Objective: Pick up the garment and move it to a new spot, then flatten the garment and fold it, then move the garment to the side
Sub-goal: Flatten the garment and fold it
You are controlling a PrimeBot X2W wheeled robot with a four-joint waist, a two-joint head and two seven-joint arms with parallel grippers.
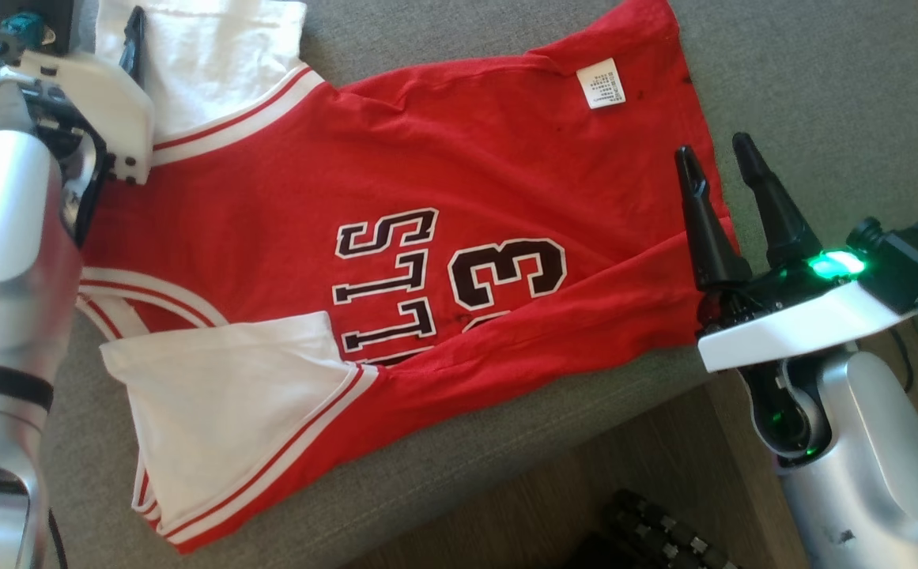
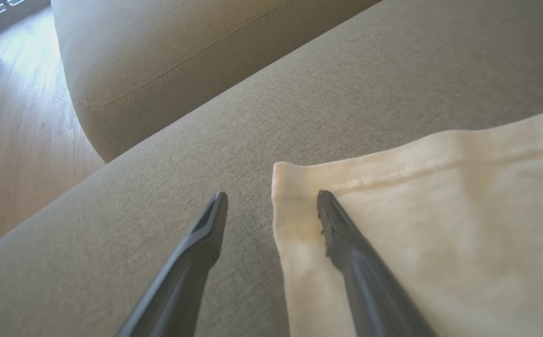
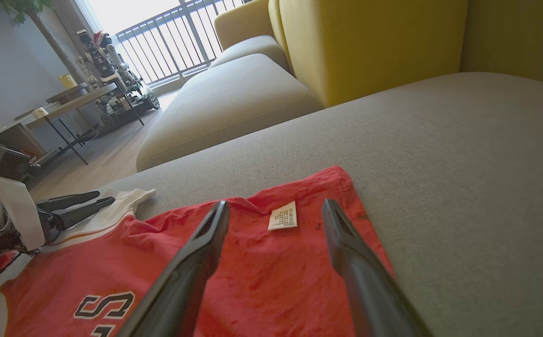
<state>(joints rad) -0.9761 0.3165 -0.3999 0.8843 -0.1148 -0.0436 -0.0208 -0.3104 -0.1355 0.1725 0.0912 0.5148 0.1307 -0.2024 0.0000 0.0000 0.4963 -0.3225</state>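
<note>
Red jersey (image 1: 443, 182) lies spread on sofa seat (image 1: 822, 79). L fingers (image 2: 346, 238) spread, empty: one tip over white sleeve (image 2: 439, 210) corner, other off the cloth. R fingers (image 3: 360, 276) spread, empty, care label (image 3: 283, 216) between them. Risk: shallow pinch catches one layer only, so sleeve slips or bunches mid-fold

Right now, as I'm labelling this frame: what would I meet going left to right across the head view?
Left arm → lower white sleeve → number → label → right gripper
</note>
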